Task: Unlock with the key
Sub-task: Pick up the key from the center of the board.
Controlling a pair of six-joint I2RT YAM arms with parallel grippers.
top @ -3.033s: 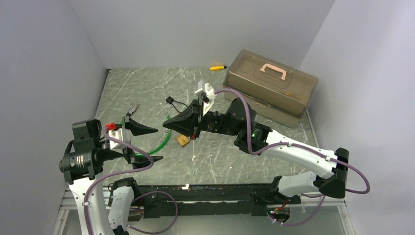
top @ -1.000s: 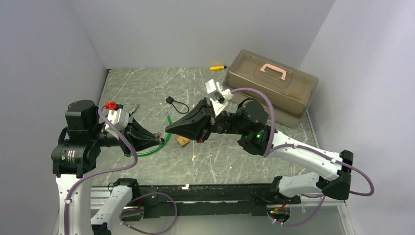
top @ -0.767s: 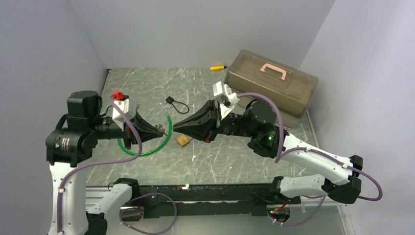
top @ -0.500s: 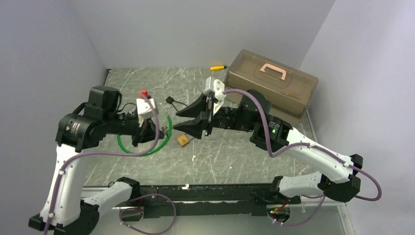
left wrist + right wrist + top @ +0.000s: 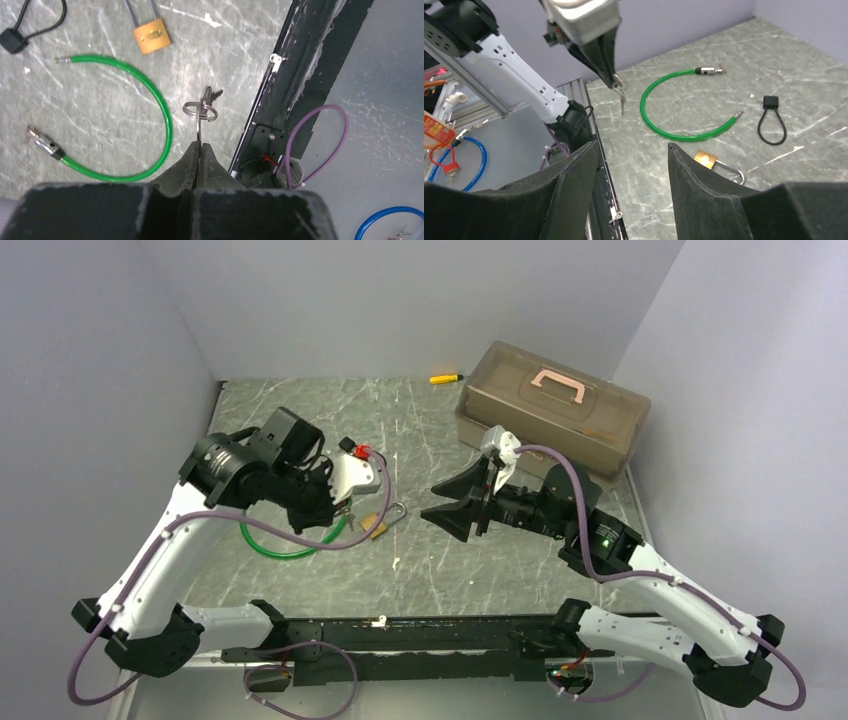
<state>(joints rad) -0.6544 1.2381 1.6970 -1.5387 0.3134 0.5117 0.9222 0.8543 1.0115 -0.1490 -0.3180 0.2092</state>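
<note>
- Since a second ago the left arm has turned its gripper downward, staying on the 9 o'clock side of centre. The right arm has backed toward 3 o'clock, jaws parting.
- Pointing down, the left gripper (image 5: 199, 147) is clamped shut, holding the key (image 5: 210, 94) by its ring (image 5: 200, 110).
- At 3 o'clock from the key lies the padlock (image 5: 151, 39), apart from both grippers.
- Farther off, the right gripper (image 5: 432, 500) gapes empty, level, facing 9 o'clock.

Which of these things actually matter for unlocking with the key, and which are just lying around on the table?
For the job:
key, hanging from the key ring in the shut left gripper; brass padlock.

Lying about:
green cable lock; black cord loop; yellow-and-black tool; brown case.
</note>
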